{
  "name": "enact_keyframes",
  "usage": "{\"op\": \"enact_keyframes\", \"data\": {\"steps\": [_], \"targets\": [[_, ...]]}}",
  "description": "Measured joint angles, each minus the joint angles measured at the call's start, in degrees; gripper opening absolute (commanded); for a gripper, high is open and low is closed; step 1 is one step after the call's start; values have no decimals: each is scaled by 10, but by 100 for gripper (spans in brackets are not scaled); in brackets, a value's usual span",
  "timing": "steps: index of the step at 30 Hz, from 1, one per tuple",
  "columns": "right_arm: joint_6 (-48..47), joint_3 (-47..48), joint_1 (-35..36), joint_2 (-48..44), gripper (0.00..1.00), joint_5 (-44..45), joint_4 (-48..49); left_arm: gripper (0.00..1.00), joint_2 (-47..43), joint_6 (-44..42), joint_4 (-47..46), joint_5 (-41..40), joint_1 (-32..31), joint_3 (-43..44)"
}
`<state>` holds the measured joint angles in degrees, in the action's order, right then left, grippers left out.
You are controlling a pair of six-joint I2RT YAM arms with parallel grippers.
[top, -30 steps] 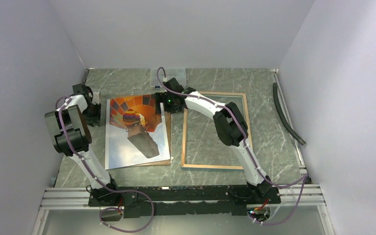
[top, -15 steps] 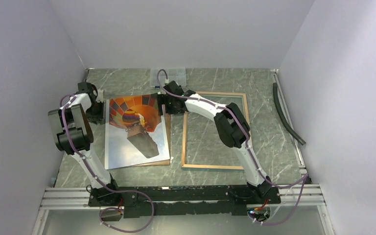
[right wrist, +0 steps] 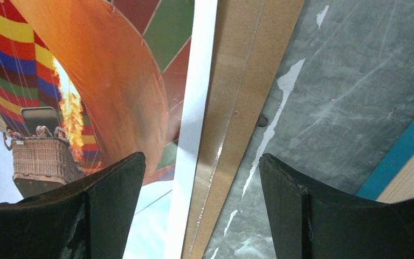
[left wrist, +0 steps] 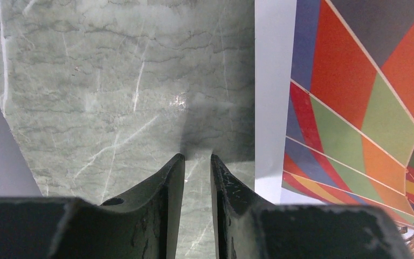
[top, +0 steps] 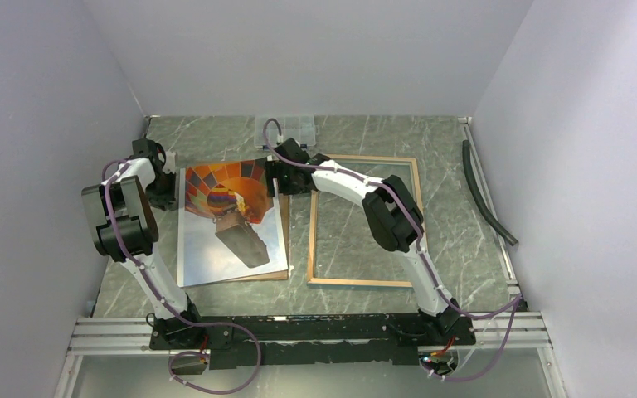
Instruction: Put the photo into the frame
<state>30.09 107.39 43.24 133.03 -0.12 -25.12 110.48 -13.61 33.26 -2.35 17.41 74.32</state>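
The photo (top: 228, 224) lies face up at left of centre on the thin brown backing board (top: 286, 228). The frame (top: 365, 157) lies flat to its right, wood-coloured side up. My right gripper (top: 275, 178) is open, low over the photo's far right corner; in the right wrist view the gripper (right wrist: 202, 162) straddles the photo's white edge (right wrist: 194, 108) and the board (right wrist: 248, 81), with the frame's blue rim (right wrist: 404, 151) at right. My left gripper (top: 168, 186) is beside the photo's far left edge. In its wrist view the left gripper (left wrist: 198, 157) is almost shut, empty, over bare table left of the photo (left wrist: 356, 97).
A small clear plastic box (top: 286, 128) stands at the back of the table behind the right gripper. A black hose (top: 485, 195) lies along the right side. Walls close in the left, back and right.
The right gripper has hardly moved and is still over the photo's far right corner. The left arm has shifted slightly toward the back. The photo and frame have not moved.
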Motion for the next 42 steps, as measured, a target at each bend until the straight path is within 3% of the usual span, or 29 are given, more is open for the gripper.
{"op": "enact_keyframes", "data": {"steps": [27, 35, 42], "targets": [[30, -19, 5, 0, 77, -64, 59, 26, 1, 6, 0, 1, -2, 0], [91, -18, -3, 5, 77, -74, 68, 24, 4, 11, -10, -6, -16, 0], [191, -91, -27, -7, 77, -163, 194, 22, 8, 13, -26, -5, -26, 0]]}}
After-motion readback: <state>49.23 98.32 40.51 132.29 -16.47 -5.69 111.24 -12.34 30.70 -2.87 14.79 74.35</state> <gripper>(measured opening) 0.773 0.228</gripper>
